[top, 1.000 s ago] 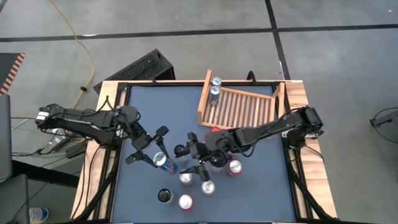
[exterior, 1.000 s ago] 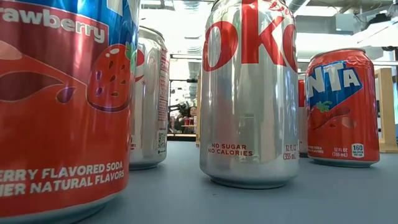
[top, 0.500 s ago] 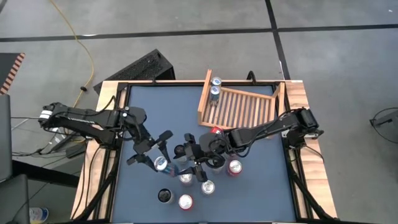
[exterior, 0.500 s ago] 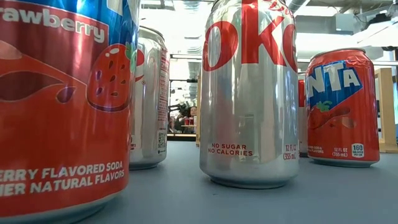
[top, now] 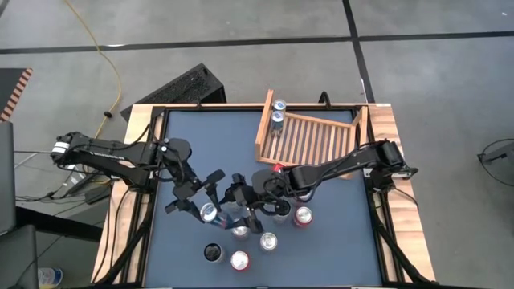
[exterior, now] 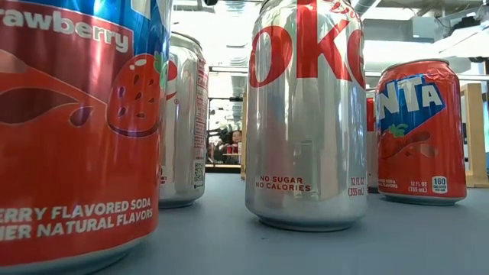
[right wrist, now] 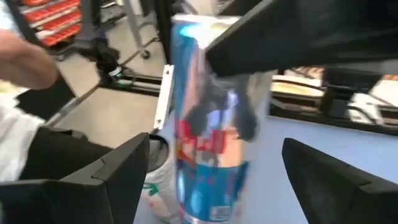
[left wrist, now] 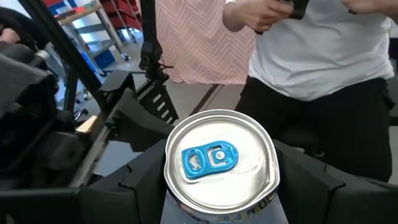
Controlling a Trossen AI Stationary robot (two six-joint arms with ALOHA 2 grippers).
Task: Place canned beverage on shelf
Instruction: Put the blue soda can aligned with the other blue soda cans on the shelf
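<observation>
My left gripper (top: 201, 202) is shut on a slim blue can with a blue tab (top: 211, 213), over the middle of the table. The can also shows in the left wrist view (left wrist: 219, 155) and the right wrist view (right wrist: 208, 124). My right gripper (top: 238, 201) is open. Its fingers stand on either side of this can's lower half (right wrist: 208, 186), apart from it. The wooden shelf (top: 313, 138) lies at the far right, with two cans (top: 278, 112) standing in its far left corner. My left gripper pinches the blue can between its two fingers, on the side wall just under the top rim (left wrist: 176, 198). The fingers (right wrist: 261, 37) come from the table's left, slanting down, and lie across the can. The can is tilted; I cannot tell whether its bottom is on the table.
Several cans stand close by on the near side (top: 240, 231) (top: 268, 241) (top: 303, 215), with two more (top: 239, 260) (top: 214, 253) by the near edge. The low view shows a strawberry can (exterior: 76, 130), a Diet Coke (exterior: 306, 114) and a Fanta (exterior: 420, 130). A person stands at the table's near side.
My right gripper has moved toward the table's left, up to the blue can, and now has it between its open fingers. My left gripper has shifted slightly toward the near side with the can and stays shut on it.
</observation>
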